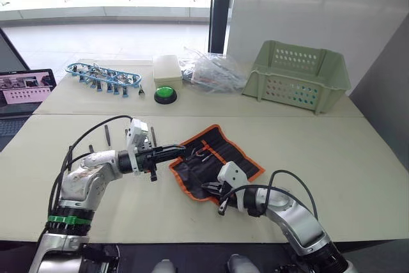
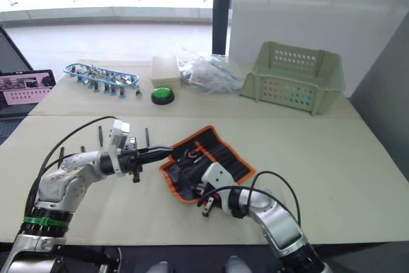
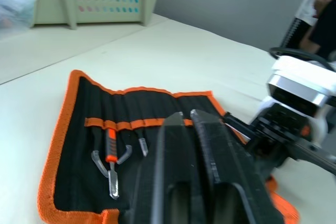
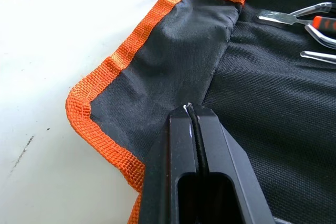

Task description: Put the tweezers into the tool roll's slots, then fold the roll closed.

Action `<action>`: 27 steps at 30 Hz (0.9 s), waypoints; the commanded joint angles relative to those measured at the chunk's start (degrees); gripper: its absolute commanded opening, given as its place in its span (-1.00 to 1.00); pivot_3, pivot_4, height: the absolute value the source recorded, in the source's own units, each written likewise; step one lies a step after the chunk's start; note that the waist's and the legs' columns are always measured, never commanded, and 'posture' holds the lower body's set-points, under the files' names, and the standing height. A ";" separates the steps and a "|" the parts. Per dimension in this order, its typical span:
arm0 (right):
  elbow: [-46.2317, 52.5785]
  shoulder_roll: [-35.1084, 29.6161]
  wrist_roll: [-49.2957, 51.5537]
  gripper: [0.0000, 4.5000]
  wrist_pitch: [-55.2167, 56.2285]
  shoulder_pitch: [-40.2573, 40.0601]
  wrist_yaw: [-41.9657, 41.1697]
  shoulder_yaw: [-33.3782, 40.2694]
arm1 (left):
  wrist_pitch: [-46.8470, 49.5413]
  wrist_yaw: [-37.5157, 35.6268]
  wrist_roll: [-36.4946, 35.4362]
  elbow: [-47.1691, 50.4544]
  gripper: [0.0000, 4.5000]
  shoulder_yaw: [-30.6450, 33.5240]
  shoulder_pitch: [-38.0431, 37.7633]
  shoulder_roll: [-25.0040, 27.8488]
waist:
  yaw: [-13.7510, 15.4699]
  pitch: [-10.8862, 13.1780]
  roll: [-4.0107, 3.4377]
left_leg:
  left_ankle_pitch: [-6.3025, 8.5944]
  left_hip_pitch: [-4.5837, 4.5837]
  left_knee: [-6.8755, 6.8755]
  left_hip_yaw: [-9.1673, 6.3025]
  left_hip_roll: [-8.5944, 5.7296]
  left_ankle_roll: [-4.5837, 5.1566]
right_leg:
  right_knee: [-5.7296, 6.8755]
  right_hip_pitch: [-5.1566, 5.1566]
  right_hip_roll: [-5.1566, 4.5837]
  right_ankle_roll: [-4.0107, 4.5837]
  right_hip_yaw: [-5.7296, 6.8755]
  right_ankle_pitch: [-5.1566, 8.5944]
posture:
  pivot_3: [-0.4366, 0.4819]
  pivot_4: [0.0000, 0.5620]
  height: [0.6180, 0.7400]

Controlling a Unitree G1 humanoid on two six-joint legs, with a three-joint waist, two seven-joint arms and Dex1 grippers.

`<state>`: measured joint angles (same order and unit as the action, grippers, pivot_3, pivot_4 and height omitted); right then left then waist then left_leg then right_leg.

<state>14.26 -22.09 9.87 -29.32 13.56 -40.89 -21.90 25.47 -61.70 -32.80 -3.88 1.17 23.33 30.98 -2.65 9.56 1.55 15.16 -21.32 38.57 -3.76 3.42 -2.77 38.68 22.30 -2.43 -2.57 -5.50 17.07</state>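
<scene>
The tool roll lies open on the near table, black with orange trim. Its slots run across the inner face, and silver tools with an orange grip sit in them. My left gripper is shut, with its tips over the roll's left edge. At the roll's near edge my right gripper is shut over the plain flap. A thin dark line runs between its fingers, and I cannot tell whether anything is held there. Loose black tweezers lie on the table by my left arm, with another beside the wrist.
On the far table stand a pale green basket, a pile of clear plastic bags, a cream box, a green button and a blue rack of small tools. A laptop sits far left. A person is at the side.
</scene>
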 commanded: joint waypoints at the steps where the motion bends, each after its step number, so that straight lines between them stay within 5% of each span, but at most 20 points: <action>1: -1.16 -2.01 -0.68 -1.00 -2.56 -1.31 -1.11 -0.97 | -4.25 2.73 5.32 -0.40 -0.98 -1.93 -3.40 -0.93 | -0.01 -0.01 -0.02 | 0.00 0.02 -0.07 0.01 -0.01 0.00 | -0.03 0.00 -0.01 0.00 -0.02 0.00 | -0.05 -0.47 0.56; 11: 1.52 -3.68 -0.29 -1.00 -3.31 -1.40 -1.98 -1.30 | -17.55 7.32 19.37 -9.58 -0.98 -7.91 -8.55 -2.70 | 0.52 -0.32 -0.44 | -0.01 0.06 -0.35 0.01 -0.06 -0.01 | -0.50 -0.16 -0.08 0.01 -0.02 -0.01 | -0.05 -0.47 0.56; 27: -10.30 7.13 -2.75 -1.00 -2.30 11.03 2.30 -2.01 | -18.07 6.53 19.26 -9.43 -0.98 -7.92 -8.77 -2.79 | 0.21 -0.36 -0.52 | -0.02 0.13 -0.57 0.02 -0.06 -0.02 | -0.52 -0.11 -0.07 0.01 -0.03 -0.01 | -0.05 -0.47 0.56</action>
<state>4.90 -15.61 8.15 -31.87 23.72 -39.90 -23.94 5.70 -55.17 -15.49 -10.94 -5.38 15.82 27.88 -2.44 9.19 1.03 15.15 -21.19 37.98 -3.75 3.36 -2.79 38.16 22.20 -2.50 -2.56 -5.53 17.06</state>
